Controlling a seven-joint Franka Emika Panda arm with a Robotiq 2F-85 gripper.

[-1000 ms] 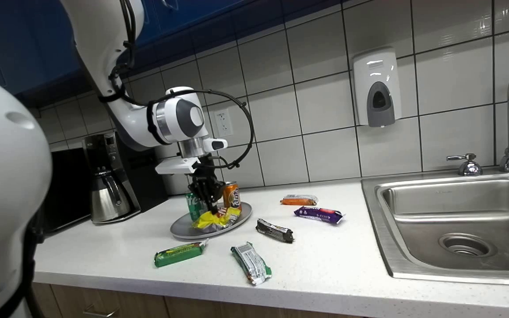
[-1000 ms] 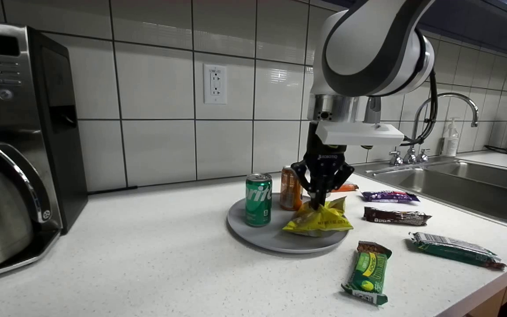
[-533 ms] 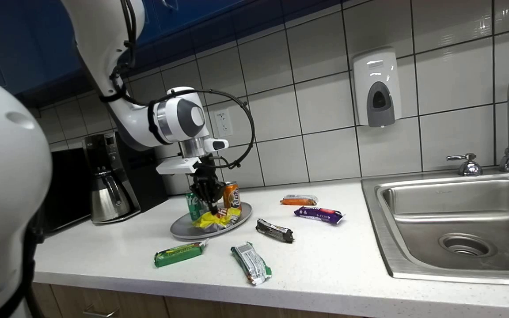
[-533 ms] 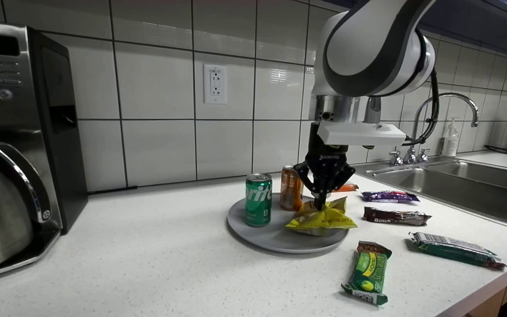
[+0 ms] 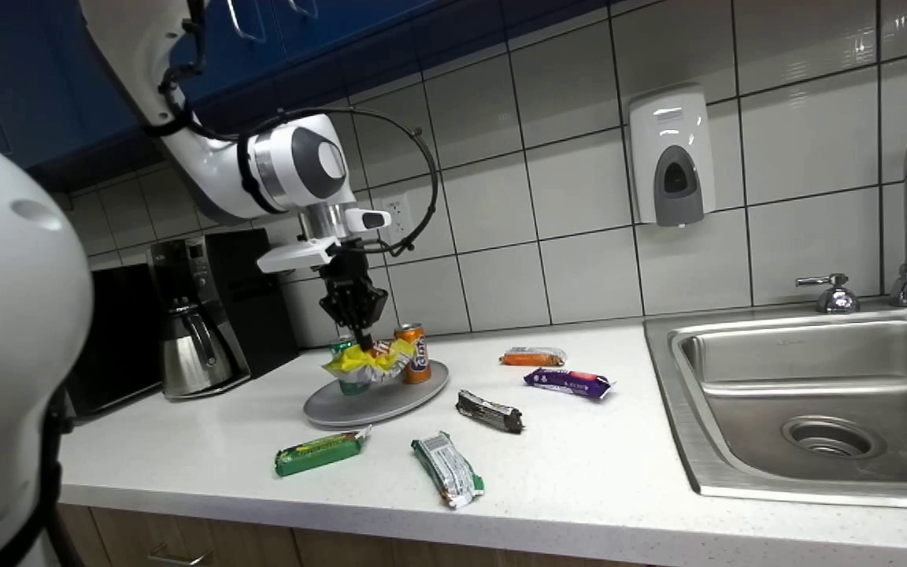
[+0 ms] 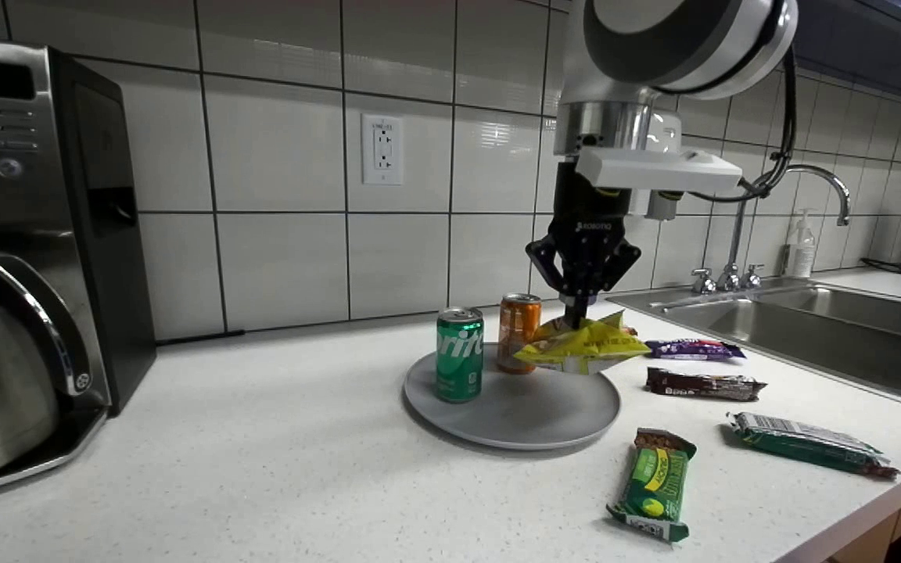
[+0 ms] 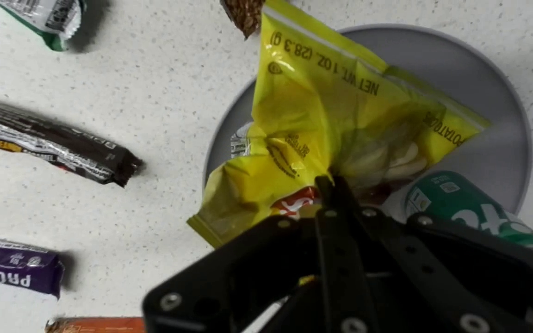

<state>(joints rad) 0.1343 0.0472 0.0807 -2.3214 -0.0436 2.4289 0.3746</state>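
Gripper (image 6: 576, 319): pointed downward, with its fingers brought together and clamped on the chip bag (image 6: 587, 349).
Chip bag: pinched near its middle and held directly under the gripper; in the wrist view its yellow film is seen gathered in creases at the fingertips, and a red patch is partly covered by them.
Gray plate (image 6: 521, 422): set on the counter (image 6: 263, 469) below the gripper; in both exterior views it is separated from the bag by a gap.
Green can (image 6: 458, 367): stood upright on the plate, lower than the gripper, toward the coffee maker (image 6: 12, 188); white lettering is shown on its side.
Orange can (image 6: 515, 336): stood upright on the plate, lower than the gripper, toward the tiled wall (image 6: 278, 274); whether it is touched by the bag cannot be told.
Wrapped bars: a brown bar (image 6: 705, 385), a purple bar (image 6: 694, 349) and an orange bar (image 5: 533, 357) are spread on the counter between the gripper and the sink (image 5: 816, 402); a green bar (image 6: 654, 485) and a silver-and-green bar (image 5: 447, 470) are placed nearer the counter's front edge than the gripper.
Power outlet (image 6: 382, 149): mounted on the wall behind the gripper, higher than the fingertips.
Soap dispenser (image 5: 670, 157): fixed on the wall, well apart from the gripper on its sink side.
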